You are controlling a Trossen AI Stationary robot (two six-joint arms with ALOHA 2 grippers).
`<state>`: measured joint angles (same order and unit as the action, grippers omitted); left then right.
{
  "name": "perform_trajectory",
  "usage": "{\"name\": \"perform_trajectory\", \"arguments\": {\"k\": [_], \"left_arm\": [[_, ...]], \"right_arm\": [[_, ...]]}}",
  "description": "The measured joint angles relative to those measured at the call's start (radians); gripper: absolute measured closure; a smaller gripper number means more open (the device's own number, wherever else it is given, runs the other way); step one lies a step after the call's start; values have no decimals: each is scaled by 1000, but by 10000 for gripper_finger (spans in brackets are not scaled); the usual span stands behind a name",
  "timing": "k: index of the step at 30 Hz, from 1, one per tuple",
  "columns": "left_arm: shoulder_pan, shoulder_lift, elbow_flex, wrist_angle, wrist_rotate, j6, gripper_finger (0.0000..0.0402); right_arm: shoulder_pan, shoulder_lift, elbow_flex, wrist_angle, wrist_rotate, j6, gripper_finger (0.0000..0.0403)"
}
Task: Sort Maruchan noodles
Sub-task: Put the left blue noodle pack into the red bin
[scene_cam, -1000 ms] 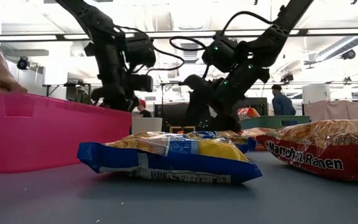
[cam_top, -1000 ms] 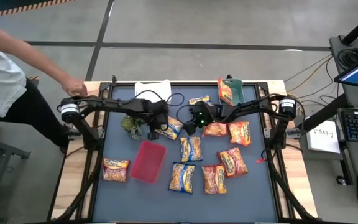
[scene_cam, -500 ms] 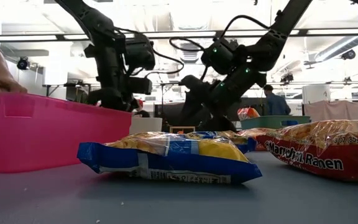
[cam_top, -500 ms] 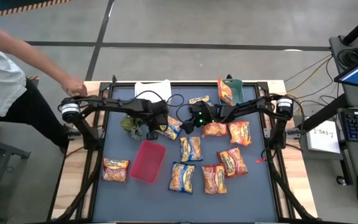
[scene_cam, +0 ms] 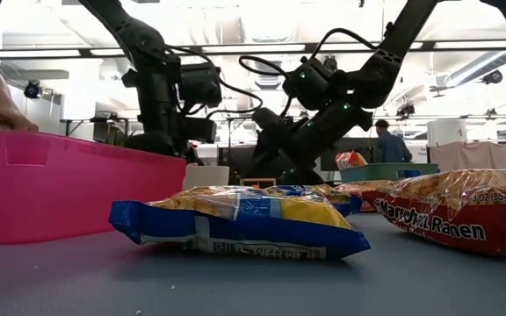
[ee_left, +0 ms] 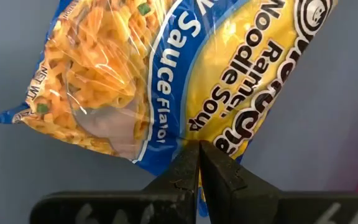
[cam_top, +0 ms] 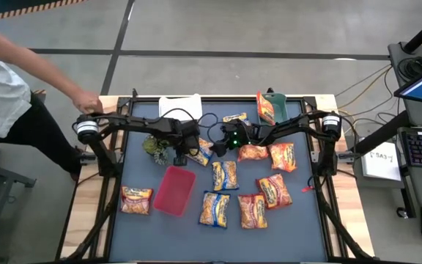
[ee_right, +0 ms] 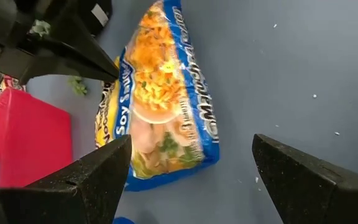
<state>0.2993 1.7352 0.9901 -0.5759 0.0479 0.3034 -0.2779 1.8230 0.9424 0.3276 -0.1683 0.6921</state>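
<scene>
My left gripper (cam_top: 187, 152) is just left of the table's centre, shut on a blue-trimmed Maruchan packet (cam_top: 201, 151). My right gripper (cam_top: 217, 145) hovers just right of that packet, open, its fingers (ee_right: 98, 180) spread wide and facing it (ee_right: 166, 106). Several more noodle packets lie flat on the dark mat: red-trimmed ones (cam_top: 273, 189) at the right, blue-trimmed ones (cam_top: 215, 209) near the middle, and one (cam_top: 136, 199) at the left. In the low view a blue packet (scene_cam: 235, 219) lies in front. My left gripper pinches the blue-trimmed packet's long side edge (ee_left: 188, 134) between its two fingertips, slanting down from the table's left side. The fingers lie across that edge. The packet is tilted in the right wrist view; whether it is clear of the mat I cannot tell.
A flat red tray (cam_top: 174, 189) lies near the left gripper, a small green plant (cam_top: 154, 147) just behind it. A white container (cam_top: 179, 106) and a green bin (cam_top: 273, 106) holding a packet stand at the far edge. A person's hand (cam_top: 86, 101) rests at the far left corner.
My right gripper has moved toward the table's left, closer to the blue-trimmed packet held by my left gripper, and has tipped lower. The left gripper has stayed shut on the packet.
</scene>
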Motion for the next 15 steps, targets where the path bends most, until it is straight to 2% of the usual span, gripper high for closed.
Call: {"name": "perform_trajectory", "arguments": {"k": [6,15], "left_arm": [[0,12,0,9,1,-2,401],[0,12,-3,26,-3,-2,401]], "right_arm": [[0,47,14,42,-8,0,80],[0,166,137,116,-129,-52,85]]}}
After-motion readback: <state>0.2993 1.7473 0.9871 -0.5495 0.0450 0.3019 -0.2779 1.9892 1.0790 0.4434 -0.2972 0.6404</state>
